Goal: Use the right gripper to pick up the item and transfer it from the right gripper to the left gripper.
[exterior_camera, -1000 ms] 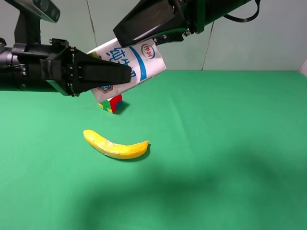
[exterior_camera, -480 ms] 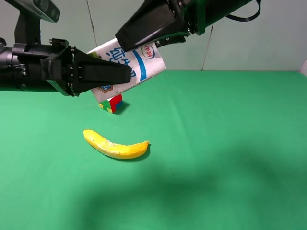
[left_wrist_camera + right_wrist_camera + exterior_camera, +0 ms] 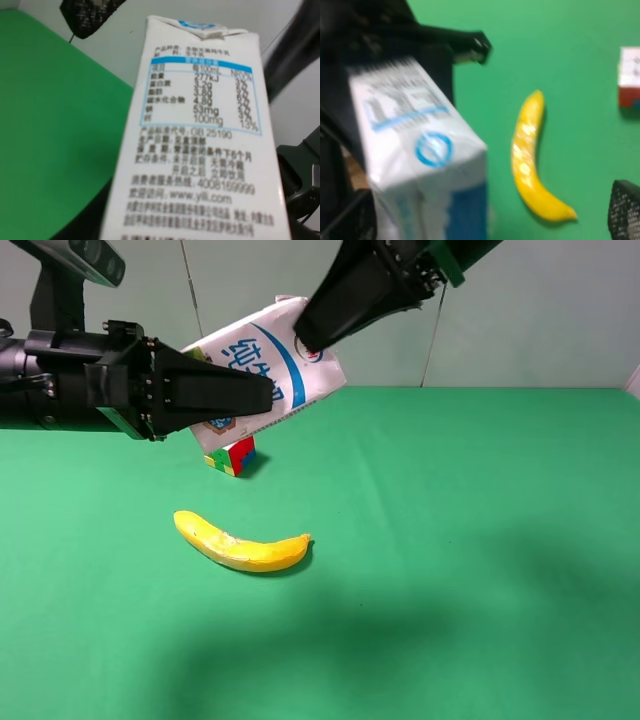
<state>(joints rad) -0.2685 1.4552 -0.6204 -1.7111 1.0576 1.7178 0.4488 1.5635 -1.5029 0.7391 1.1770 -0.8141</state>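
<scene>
A white and blue milk carton (image 3: 280,375) hangs tilted in the air above the green table. My left gripper (image 3: 255,395) is shut on its lower part from the left. My right gripper (image 3: 310,335) is open at the carton's top end, tilted diagonally downward. In the left wrist view the carton's printed side (image 3: 200,140) fills the frame. In the right wrist view the carton (image 3: 420,150) lies to one side, and one of the right gripper's fingers (image 3: 625,210) stands far from it.
A yellow banana (image 3: 240,545) lies on the green table (image 3: 450,540) below the arms, also in the right wrist view (image 3: 530,160). A small coloured cube (image 3: 232,456) sits behind it, under the carton. A grey wall stands at the back.
My right gripper has opened, turned and shifted a little sideways at the carton's top. The carton and my left gripper have stayed in place.
</scene>
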